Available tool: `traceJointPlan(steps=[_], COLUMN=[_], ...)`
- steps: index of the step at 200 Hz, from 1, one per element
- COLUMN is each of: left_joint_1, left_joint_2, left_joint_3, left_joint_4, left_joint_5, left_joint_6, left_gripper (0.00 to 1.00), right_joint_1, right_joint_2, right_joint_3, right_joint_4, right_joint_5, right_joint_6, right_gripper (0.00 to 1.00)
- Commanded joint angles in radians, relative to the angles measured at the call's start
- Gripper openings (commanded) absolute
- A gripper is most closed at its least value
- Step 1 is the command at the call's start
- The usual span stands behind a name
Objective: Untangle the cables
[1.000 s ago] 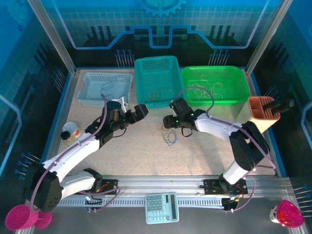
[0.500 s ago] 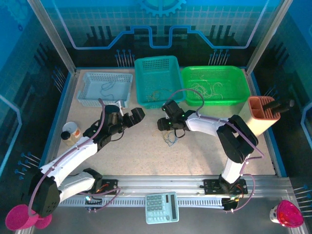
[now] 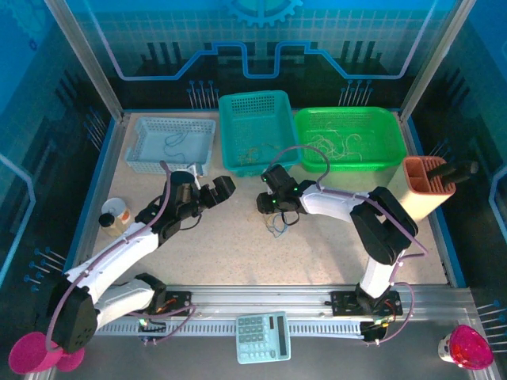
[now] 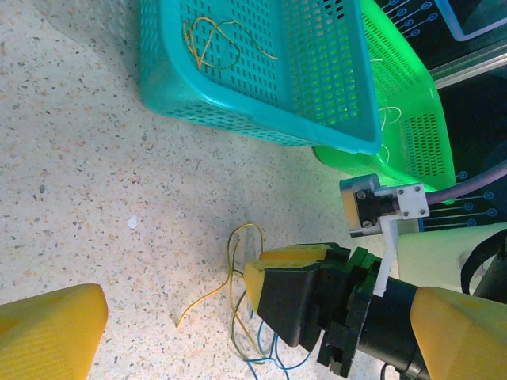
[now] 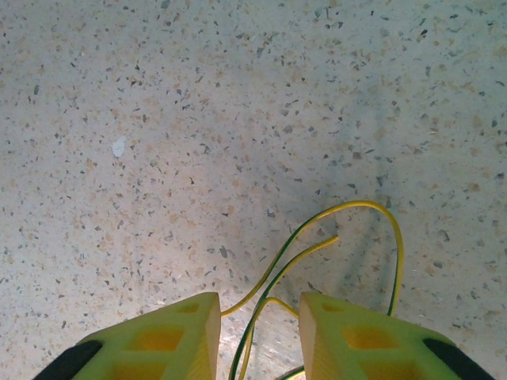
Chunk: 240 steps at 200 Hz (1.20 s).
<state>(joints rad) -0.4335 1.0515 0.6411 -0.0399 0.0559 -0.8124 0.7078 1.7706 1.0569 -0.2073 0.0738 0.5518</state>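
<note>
Since one second ago the right gripper [image 5: 259, 317] has swung left. Its jaws now stand around the cables [image 3: 276, 226] on the counter [image 3: 238, 253], with a narrow gap and not pinching them. The left gripper [image 3: 215, 190] is near, its jaws wide apart. The bundle lies lengthwise from the right fingers toward the near edge. Its far end is hidden under that gripper.
</note>
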Motion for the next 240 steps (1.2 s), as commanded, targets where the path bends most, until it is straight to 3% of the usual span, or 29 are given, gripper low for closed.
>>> traceJointPlan(steps=[1, 29, 46, 63, 130, 183, 240], left_joint_1=[0.008, 0.007, 0.007, 0.009, 0.01, 0.01, 0.009], left_joint_2=[-0.025, -0.029, -0.028, -0.03, -0.036, -0.033, -0.028], left_joint_3=[-0.008, -0.008, -0.008, -0.008, -0.008, 0.004, 0.074], left_joint_4=[0.018, 0.02, 0.022, 0.024, 0.041, 0.142, 0.163], left_joint_5=[-0.007, -0.007, -0.006, -0.006, 0.013, 0.123, 0.232], left_joint_6=[-0.004, -0.004, -0.004, -0.004, 0.034, 0.101, 0.22], left_gripper=[0.99, 0.99, 0.99, 0.99, 0.99, 0.99, 0.99], right_joint_1=[0.018, 0.025, 0.025, 0.027, 0.014, -0.07, -0.139], right_joint_2=[0.019, 0.019, 0.015, 0.006, -0.214, -0.376, -0.433], right_joint_3=[-0.003, -0.006, -0.008, -0.009, 0.079, 0.159, 0.267], right_joint_4=[0.01, 0.009, 0.008, 0.005, -0.101, -0.131, -0.178], right_joint_5=[0.007, 0.012, 0.011, 0.008, -0.028, -0.156, -0.269], right_joint_6=[0.008, 0.009, 0.008, 0.007, -0.058, -0.053, -0.056], right_gripper=[0.37, 0.33, 0.2, 0.0, 0.0, 0.0, 0.0])
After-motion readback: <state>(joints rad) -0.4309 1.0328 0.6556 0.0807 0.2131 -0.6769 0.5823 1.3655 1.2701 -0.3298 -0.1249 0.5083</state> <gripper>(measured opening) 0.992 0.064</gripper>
